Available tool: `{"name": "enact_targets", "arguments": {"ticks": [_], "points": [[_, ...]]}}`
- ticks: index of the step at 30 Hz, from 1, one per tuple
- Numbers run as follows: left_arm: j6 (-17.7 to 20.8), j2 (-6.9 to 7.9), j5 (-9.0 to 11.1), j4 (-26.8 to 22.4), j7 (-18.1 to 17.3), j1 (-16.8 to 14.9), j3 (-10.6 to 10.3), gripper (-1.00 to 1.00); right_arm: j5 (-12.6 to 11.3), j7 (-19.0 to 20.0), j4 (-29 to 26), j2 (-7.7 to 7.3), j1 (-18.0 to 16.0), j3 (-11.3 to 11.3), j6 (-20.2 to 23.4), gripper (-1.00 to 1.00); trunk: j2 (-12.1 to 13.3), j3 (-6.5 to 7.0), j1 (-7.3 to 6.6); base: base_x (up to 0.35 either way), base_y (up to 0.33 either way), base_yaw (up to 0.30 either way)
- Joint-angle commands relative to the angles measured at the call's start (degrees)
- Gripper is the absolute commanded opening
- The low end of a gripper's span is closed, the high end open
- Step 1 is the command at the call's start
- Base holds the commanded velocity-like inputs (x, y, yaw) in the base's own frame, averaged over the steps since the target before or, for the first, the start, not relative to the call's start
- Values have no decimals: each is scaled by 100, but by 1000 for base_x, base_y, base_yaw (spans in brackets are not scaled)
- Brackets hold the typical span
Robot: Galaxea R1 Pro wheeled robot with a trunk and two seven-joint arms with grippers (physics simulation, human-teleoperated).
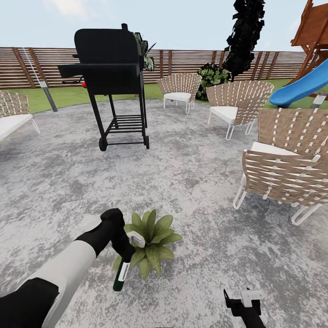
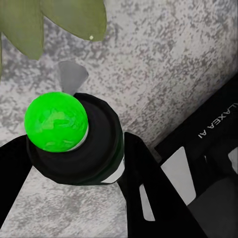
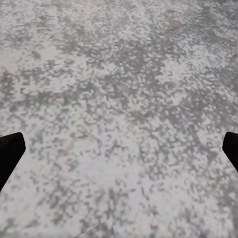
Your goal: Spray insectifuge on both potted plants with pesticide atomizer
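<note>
**One plant close by, atomizer in left gripper**

Head view: left gripper [image 1: 122, 243] is clamped on the pesticide atomizer [image 1: 121, 275]. The bottle hangs tilted, dark green body with white label band pointing down at the patio [image 1: 191, 182], pale trigger head up at the gripper. It sits right against the near-left edge of a potted plant [image 1: 151, 241], a low green leaf rosette standing on the mottled grey paving; pot not visible. Right gripper [image 1: 243, 301] is low at the frame's bottom edge, well apart from the plant, over bare paving. Farther back: black barbecue grill [image 1: 111, 77] on wheels, several woven chairs [image 1: 284, 171] along the right, a blue slide [image 1: 300, 86], the slat fence [image 1: 191, 64] behind a strip of lawn [image 1: 64, 96].

Left wrist view: looking along the bottle. Bright green round end [image 2: 55, 121] of the atomizer faces the camera, dark body behind it, black fingers [image 2: 148, 188] pressed on either side. Plant leaves [image 2: 59, 20] just beyond, paving below.

Right wrist view: two black fingertips [image 3: 10, 153] at opposite frame edges, spread wide, nothing between them, grey paving [image 3: 119, 109] beneath.
</note>
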Motion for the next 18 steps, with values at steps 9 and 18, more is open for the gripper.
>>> {"name": "enact_targets", "arguments": {"ticks": [9,18], "points": [[14,55,-68,17,-94,58,-4,-100,57,10,5,2,-4,-48,-20,100,-2,-5,-1,-101,-33,0],[61,-116,-63,5,-94,-209,5,-100,57,7,5,2,-4,-48,-20,100,-2,-5,-1,-96,-12,0]]}}
